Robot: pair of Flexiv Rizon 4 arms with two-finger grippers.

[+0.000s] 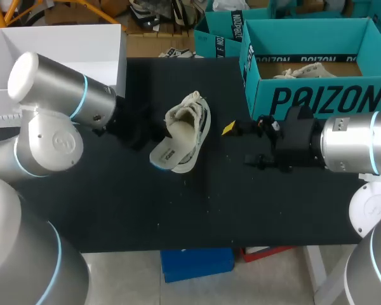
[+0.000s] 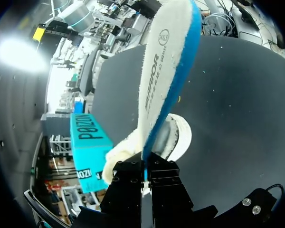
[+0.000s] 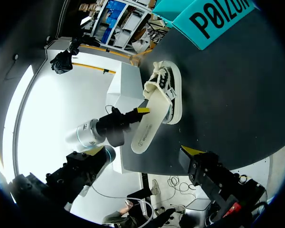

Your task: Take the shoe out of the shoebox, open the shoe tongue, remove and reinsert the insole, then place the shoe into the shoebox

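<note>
2 steps done (est.): shoe [image 1: 193, 114] out of shoebox [image 1: 317, 98], resting on table [image 1: 114, 210]; tongue hard to make out, but opening wide enough for insole [image 1: 171, 153] to pass.
Step in hand: insole work; cannot tell if coming out or going back in.
Left to do (est.): finish insole swap, seat it flat, return shoe to shoebox.
L gripper [image 2: 145, 178]: clamped narrow on one end of insole; insole rising straight ahead of fingers, far end clear of shoe, shoe just behind and under it.
R gripper [image 1: 244, 145]: spread wide, holding nothing; shoe just ahead of tips, apart from them; shoebox close beside.
Shoe position: between both grippers, apart from shoebox.
Print, shoebox: large dark block lettering on teal side wall, legible; not spelled out here.
Print, insole: dark lettering along its length, plus small round mark toward end far from L gripper; sharp in left wrist view.
Print, shoe: dark pattern on side, too small to read.
Inside shoebox: pale crumpled stuff [image 1: 305, 71], maybe paper or 2nd shoe; cannot tell.
</note>
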